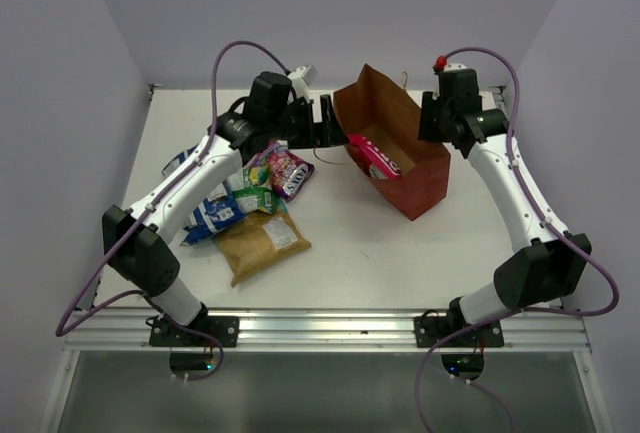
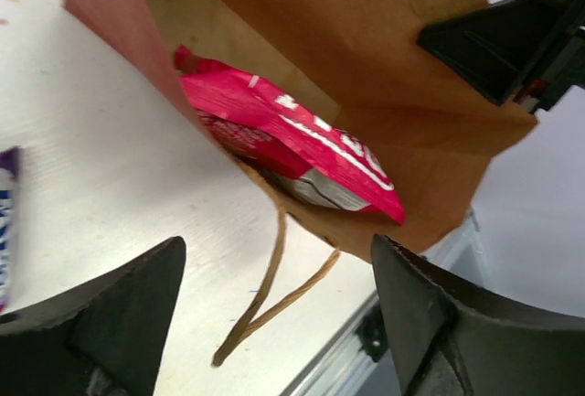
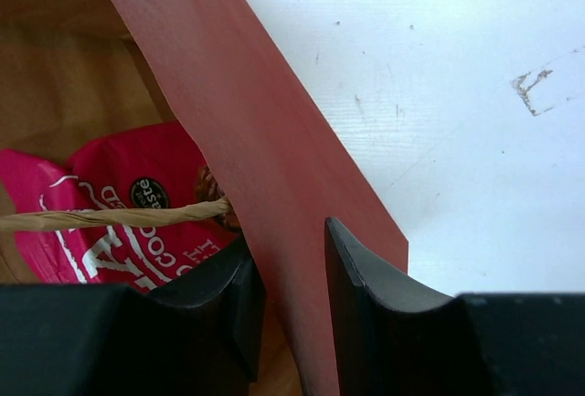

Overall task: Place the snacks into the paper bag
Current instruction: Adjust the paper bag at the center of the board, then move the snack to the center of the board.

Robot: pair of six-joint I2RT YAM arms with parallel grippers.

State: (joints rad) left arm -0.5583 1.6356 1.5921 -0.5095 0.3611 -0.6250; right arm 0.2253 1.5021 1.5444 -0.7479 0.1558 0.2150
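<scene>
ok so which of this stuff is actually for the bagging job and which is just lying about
Job: bag; pink packet inside it; purple packet, green packet, blue-and-white packet, tan packet, piled on the table; right gripper part open around the bag's wall; left gripper, open.

Lying about: purple cables; metal rail.

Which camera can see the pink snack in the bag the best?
The left wrist view: the pink snack lies almost whole in the open paper bag, close up. The top external view shows it small, from above. The right wrist view shows only part, behind the bag's wall and a twine handle.
</scene>
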